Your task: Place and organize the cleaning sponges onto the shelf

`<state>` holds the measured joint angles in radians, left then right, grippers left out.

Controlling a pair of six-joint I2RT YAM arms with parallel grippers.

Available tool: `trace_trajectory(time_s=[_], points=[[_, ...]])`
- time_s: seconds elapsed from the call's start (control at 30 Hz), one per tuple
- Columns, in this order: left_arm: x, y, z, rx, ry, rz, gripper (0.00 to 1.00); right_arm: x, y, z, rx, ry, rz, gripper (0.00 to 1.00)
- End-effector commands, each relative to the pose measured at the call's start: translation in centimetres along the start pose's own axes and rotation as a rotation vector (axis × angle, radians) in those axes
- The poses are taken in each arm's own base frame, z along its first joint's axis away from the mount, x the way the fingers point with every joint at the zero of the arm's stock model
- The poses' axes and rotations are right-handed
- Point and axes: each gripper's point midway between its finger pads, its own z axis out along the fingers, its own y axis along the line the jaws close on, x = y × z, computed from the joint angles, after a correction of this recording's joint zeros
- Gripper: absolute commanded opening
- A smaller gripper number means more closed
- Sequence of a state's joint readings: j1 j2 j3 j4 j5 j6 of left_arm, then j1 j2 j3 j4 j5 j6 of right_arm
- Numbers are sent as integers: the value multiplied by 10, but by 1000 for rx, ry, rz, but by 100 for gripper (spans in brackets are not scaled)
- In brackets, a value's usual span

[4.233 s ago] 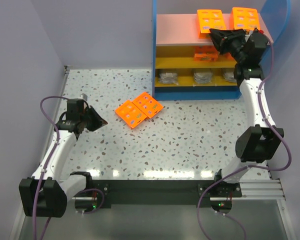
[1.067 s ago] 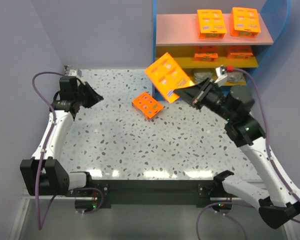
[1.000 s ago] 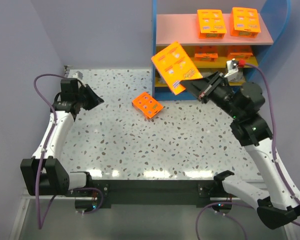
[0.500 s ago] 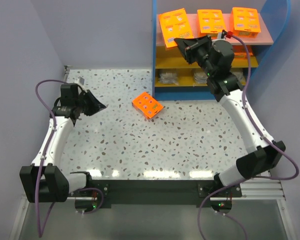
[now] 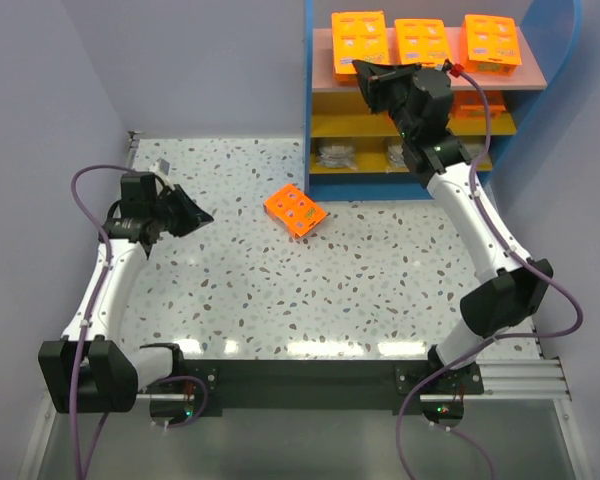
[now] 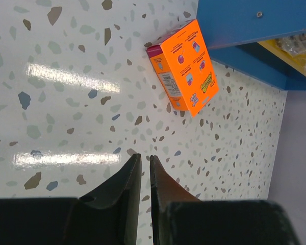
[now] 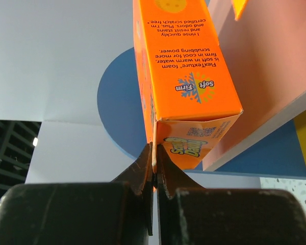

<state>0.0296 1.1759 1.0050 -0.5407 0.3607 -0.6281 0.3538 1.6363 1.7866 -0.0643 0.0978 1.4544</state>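
Observation:
My right gripper (image 5: 366, 72) is shut on the near edge of an orange sponge pack (image 5: 358, 38), which rests at the left end of the shelf's pink top board (image 5: 325, 70). In the right wrist view my gripper (image 7: 154, 153) pinches the thin edge of that pack (image 7: 186, 76) over the board (image 7: 275, 76). Two more orange packs (image 5: 423, 42) (image 5: 491, 40) lie on the top board. Another orange pack (image 5: 295, 210) lies on the table; it also shows in the left wrist view (image 6: 186, 71). My left gripper (image 5: 202, 217) (image 6: 145, 161) is shut and empty, to the left of that pack.
Grey wrapped pads (image 5: 335, 155) (image 5: 401, 153) sit on the lower yellow board. An orange pack (image 5: 472, 106) on the middle board is partly hidden by my right arm. The shelf's blue side (image 6: 250, 20) stands just beyond the table pack. Purple walls close in the left and back.
My right arm has carried the orange pack up from above the table to the left end of the shelf's top board. The left arm has shifted only slightly.

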Motion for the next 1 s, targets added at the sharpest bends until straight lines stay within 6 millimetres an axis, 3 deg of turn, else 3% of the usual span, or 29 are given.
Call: trace_trajectory(time_s=[0.0,0.2,0.3,0.33,0.4,0.43,0.5,0.53,0.57,0.63,0.67,0.7,0.77,0.8,0.83,0.9,0.93,0.97], points=[[7,-6,3,42,24,-15,17,-9,10,13,-43,-56,64,0],[5,-7,6,53,22,-26,17,-7,11,25,-51,-48,85,2],[4,-7,7,53,19,-28,17,-5,22,25,-91,-41,86,24],[3,-8,8,57,16,-27,17,-4,25,24,-101,-34,81,38],[1,-10,9,60,11,-27,17,-1,36,19,-142,-7,79,48],[-1,-10,10,63,7,-26,17,0,42,12,-157,5,77,56],[-8,-14,10,72,-6,-24,18,6,56,-3,-202,50,70,61],[-12,-15,14,76,-10,-25,18,10,49,-7,-189,64,62,64],[-15,-18,16,82,-14,-24,18,10,64,-25,-220,75,44,66],[-28,-23,25,97,-33,-25,18,26,49,-42,-198,141,21,68],[-33,-24,29,100,-41,-32,18,26,65,-68,-239,154,-12,68],[-42,-28,33,108,-55,-30,17,42,41,-75,-188,206,-41,69],[-51,-27,55,110,-60,-38,14,54,27,-97,-157,250,-111,68],[-60,-30,62,113,-73,-39,11,70,15,-120,-135,300,-136,67],[-64,-23,82,92,-72,-48,9,79,11,-132,-136,331,-167,66],[-72,-39,100,116,-74,-39,5,96,-28,-163,-41,411,-251,66],[-67,-38,123,102,-47,-40,3,102,-42,-173,-18,447,-269,66],[-68,-40,134,99,-41,-38,2,105,-55,-184,1,474,-291,66]])
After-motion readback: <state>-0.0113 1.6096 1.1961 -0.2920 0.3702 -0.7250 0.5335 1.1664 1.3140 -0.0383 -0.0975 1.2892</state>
